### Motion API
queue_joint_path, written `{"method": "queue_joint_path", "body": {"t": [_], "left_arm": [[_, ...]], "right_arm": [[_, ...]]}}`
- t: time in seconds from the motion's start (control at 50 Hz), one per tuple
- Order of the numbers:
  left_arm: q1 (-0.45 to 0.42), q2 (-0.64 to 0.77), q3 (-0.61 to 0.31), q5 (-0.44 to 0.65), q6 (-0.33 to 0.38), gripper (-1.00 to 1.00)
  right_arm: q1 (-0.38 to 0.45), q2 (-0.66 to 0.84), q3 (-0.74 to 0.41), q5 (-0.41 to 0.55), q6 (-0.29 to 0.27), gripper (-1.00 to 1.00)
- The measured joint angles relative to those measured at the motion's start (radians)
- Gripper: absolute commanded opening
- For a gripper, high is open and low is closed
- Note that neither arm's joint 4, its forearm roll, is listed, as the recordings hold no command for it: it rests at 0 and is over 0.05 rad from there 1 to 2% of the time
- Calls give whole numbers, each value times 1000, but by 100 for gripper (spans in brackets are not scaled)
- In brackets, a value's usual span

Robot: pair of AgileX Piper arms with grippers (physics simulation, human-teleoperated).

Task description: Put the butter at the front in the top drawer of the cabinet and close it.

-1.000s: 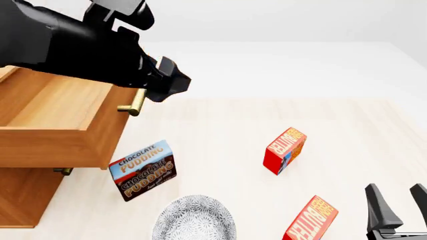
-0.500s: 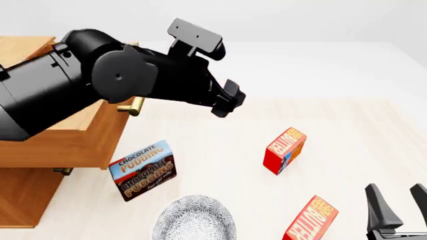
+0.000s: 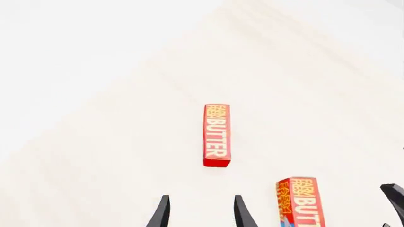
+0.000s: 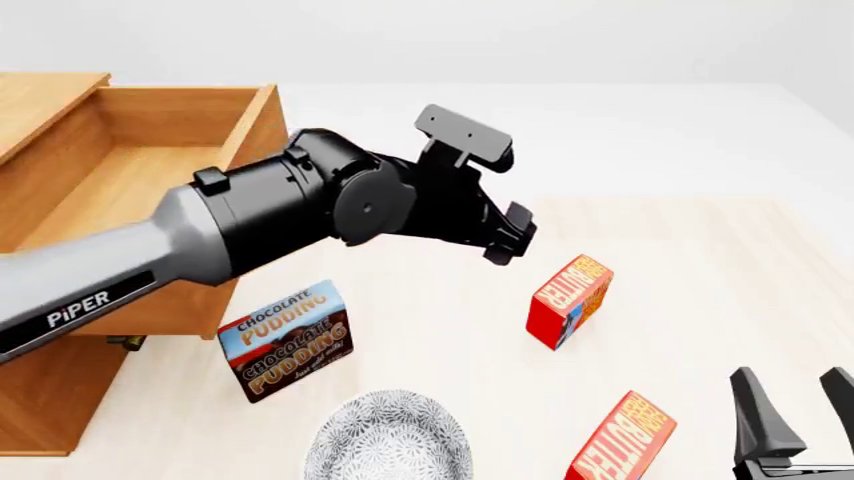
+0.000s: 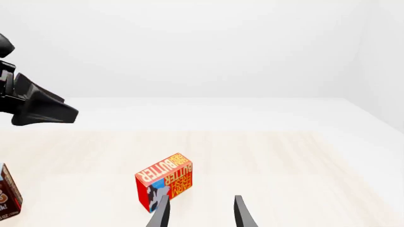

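Two red butter cartons stand on the table. The butter at the front [image 4: 623,441] is the nearer one, just left of my right gripper [image 4: 797,402], which is open and empty. In the left wrist view this butter [image 3: 303,203] lies beside a right fingertip [image 3: 394,196]. My left gripper [image 4: 514,235] is open [image 3: 200,213], hovering empty above and left of the farther carton [image 4: 571,300]. The cabinet [image 4: 54,400] is at the left, its top drawer [image 4: 120,190] pulled out and empty; the left arm hides its handle.
A blue-and-brown Chocolate Pudding box [image 4: 287,340] stands in front of the cabinet. A patterned grey plate [image 4: 387,440] lies at the near edge. The farther carton [image 5: 164,182] [image 3: 216,135] shows ahead of the open right gripper [image 5: 200,215]. The lower drawer's brass handle [image 4: 127,342] peeks out.
My left arm has swung right, away from the top drawer's handle and out over the table toward the cartons. The drawer stays open. The right gripper has not moved.
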Motion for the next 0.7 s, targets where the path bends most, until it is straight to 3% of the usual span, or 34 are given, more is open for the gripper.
{"method": "queue_joint_path", "body": {"t": [0.7], "left_arm": [[-43,245,-99,-80,-68,100]], "right_arm": [[0,0,0,0,0,100]]}}
